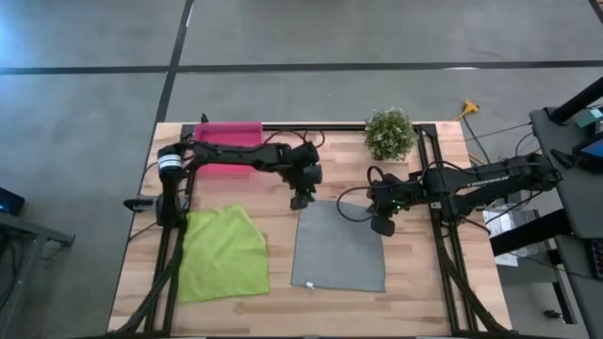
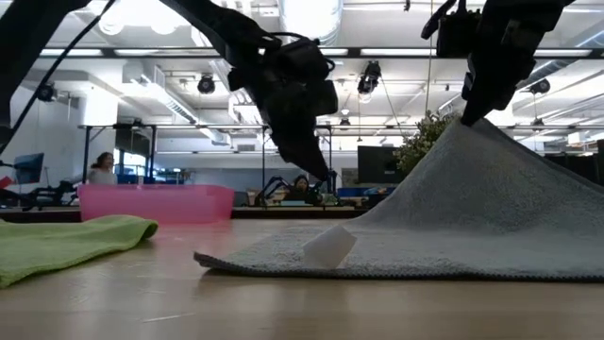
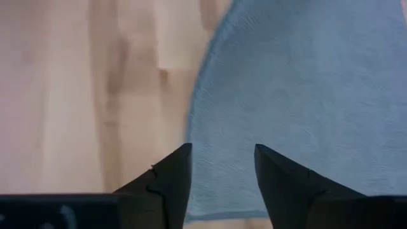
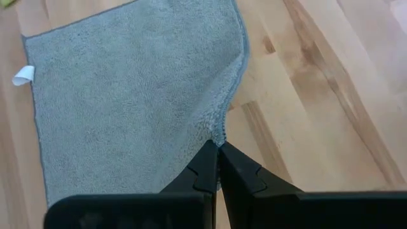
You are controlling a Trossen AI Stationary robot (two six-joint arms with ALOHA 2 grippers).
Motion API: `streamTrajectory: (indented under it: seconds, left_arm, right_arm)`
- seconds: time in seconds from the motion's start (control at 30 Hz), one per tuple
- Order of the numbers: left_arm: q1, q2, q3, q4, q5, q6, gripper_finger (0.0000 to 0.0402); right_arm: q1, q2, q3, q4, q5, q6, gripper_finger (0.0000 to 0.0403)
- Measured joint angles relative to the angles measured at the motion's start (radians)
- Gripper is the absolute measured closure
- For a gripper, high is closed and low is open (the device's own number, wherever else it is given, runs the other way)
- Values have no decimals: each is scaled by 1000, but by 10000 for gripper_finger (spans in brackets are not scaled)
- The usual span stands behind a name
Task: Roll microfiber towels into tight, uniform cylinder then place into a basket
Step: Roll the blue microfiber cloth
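Observation:
The grey microfiber towel lies spread in the table's middle, with its far right corner raised. My right gripper is shut on that corner. My left gripper stands open just above the towel's far left corner, its fingers pointing steeply down; no touch shows. The lime green towel lies loosely spread at the near left. The pink basket stands at the far left, partly under my left arm. My right gripper pinches the grey towel's far right corner between its two fingertips, coming from above and slanting down. The corner is lifted clear. From it the cloth slopes down in a smooth sheet to the part that lies flat on the table.
A small green potted plant stands at the far edge, between the two arms. A white label sticks up from the grey towel's near left corner. Bare wood shows along the near edge and at the right of the grey towel.

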Motion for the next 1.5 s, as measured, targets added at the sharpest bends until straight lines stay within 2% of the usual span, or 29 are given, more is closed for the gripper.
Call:
streamTrajectory:
  seconds: [0.07,0.2,0.27,0.5,0.67,0.9,1.2,1.37,1.5]
  left_arm:
    - [9,4,10,18,24,13,225]
    - [10,5,7,142,150,10,192]
    - [-3,5,7,203,164,10,183]
    - [-14,52,7,351,178,-67,180]
    - [-13,100,14,355,240,-97,180]
    - [1,113,12,265,230,-96,180]
    - [34,101,8,43,194,4,180]
    - [34,101,-1,-18,130,66,180]
    - [40,101,-5,-61,124,70,180]
  right_arm:
    - [0,0,1,1,0,1,394]
    - [0,0,22,10,8,-5,394]
    - [1,0,41,8,26,-14,394]
    - [0,0,118,9,35,-79,394]
    - [0,0,146,-32,54,-82,394]
    - [0,0,157,-170,58,-82,394]
    - [0,0,138,-175,58,-88,394]
    - [0,0,138,-176,58,-82,394]
    - [0,0,138,-178,58,-79,394]
